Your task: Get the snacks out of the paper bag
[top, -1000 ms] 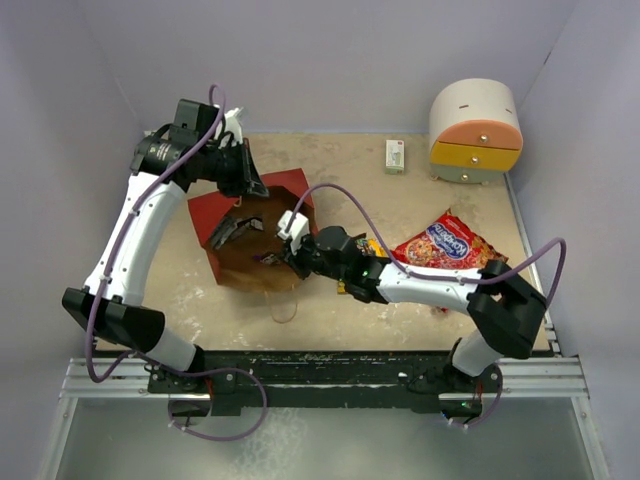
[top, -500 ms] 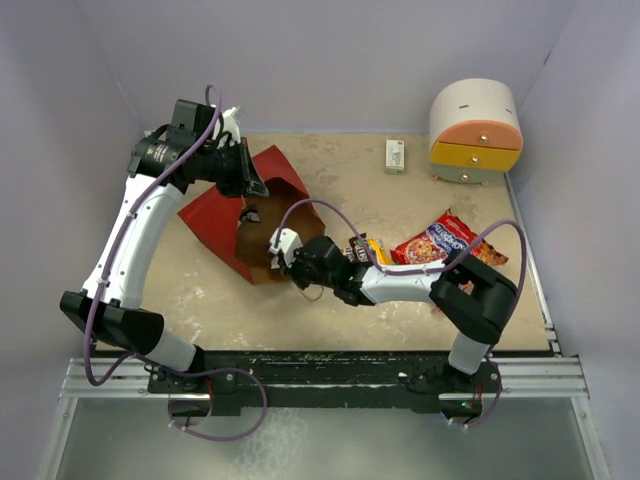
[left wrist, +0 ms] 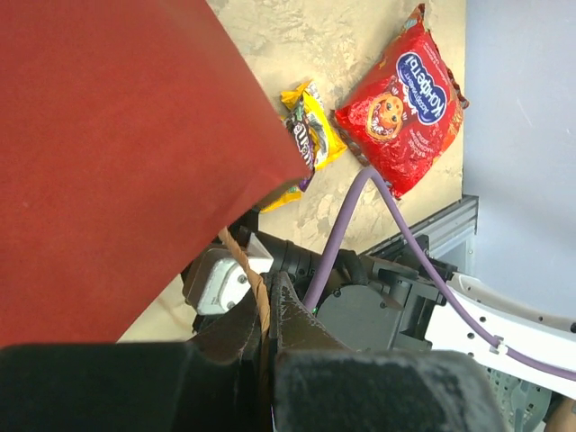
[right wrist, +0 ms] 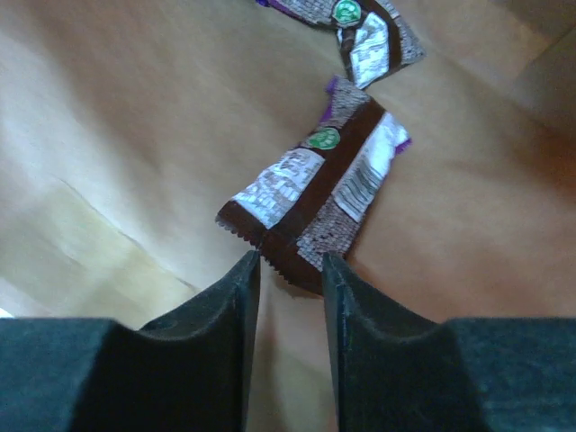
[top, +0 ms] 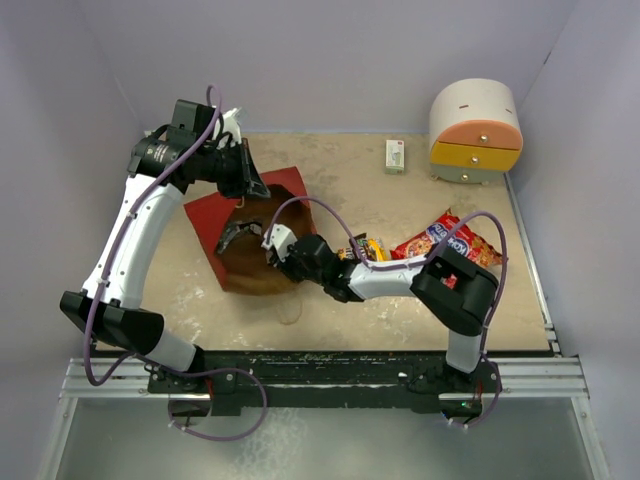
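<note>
The paper bag [top: 213, 216], red outside and brown inside, lies tilted on the table with its mouth towards the right. My left gripper [top: 246, 182] is shut on its string handle [left wrist: 247, 273] and holds the bag's upper edge [left wrist: 117, 153] up. My right gripper [right wrist: 290, 265] is inside the bag, fingers a little apart, tips at the near end of a dark brown and silver candy bar [right wrist: 315, 193]. A second such bar [right wrist: 369, 27] lies farther in. The red crisp packet [top: 447, 240] and yellow candy bars [top: 366, 246] lie on the table outside; both show in the left wrist view [left wrist: 405, 108], [left wrist: 310, 135].
A white round-topped mini chest [top: 476, 130] with orange and yellow drawers stands at the back right. A small white box [top: 395, 155] lies to its left. Purple walls close in the table on three sides. The right arm's purple cable [top: 320, 205] loops over the bag's mouth.
My right gripper has pushed farther left into the bag's mouth. The bag has shifted and swung under the left gripper, which stays shut on the handle.
</note>
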